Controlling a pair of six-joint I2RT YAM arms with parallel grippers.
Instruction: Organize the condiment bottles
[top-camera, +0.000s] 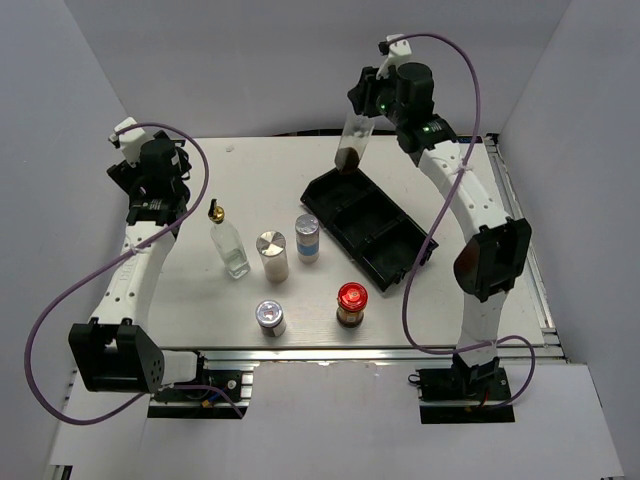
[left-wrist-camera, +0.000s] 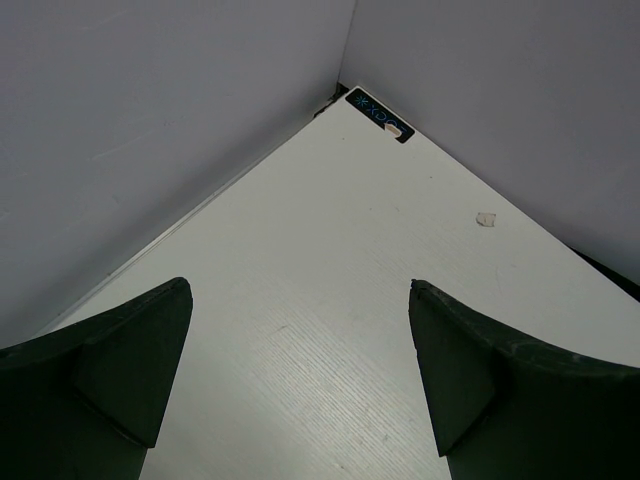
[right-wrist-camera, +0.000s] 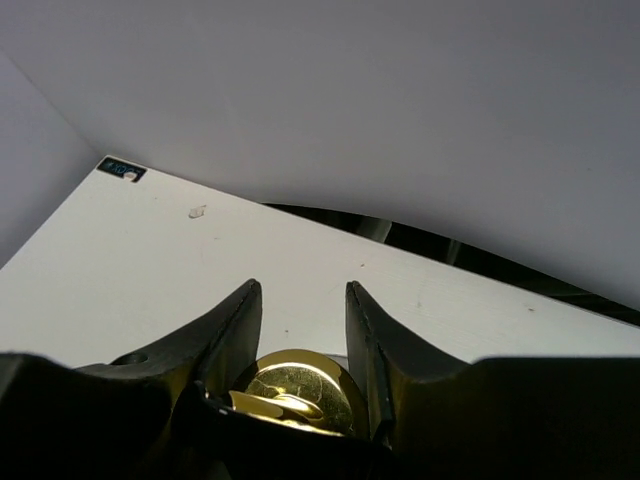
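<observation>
My right gripper (top-camera: 366, 108) is shut on the gold spout (right-wrist-camera: 295, 392) of a clear glass bottle (top-camera: 352, 142) with dark liquid at its bottom, holding it upright above the far left end of the black tray (top-camera: 395, 245). On the table stand another clear gold-spout bottle (top-camera: 230, 247), a tan silver-capped shaker (top-camera: 272, 256), a blue-labelled shaker (top-camera: 307, 239), a small silver-capped jar (top-camera: 270, 317) and a red-lidded dark jar (top-camera: 351, 304). My left gripper (top-camera: 137, 182) is open and empty over the back left of the table, its jaws wide apart in the left wrist view (left-wrist-camera: 298, 285).
The tray has three compartments and lies diagonally at the right middle. Grey walls enclose the table at the back and sides. A black sticker (left-wrist-camera: 380, 116) marks the back left corner, with a small scrap (left-wrist-camera: 486, 219) near it.
</observation>
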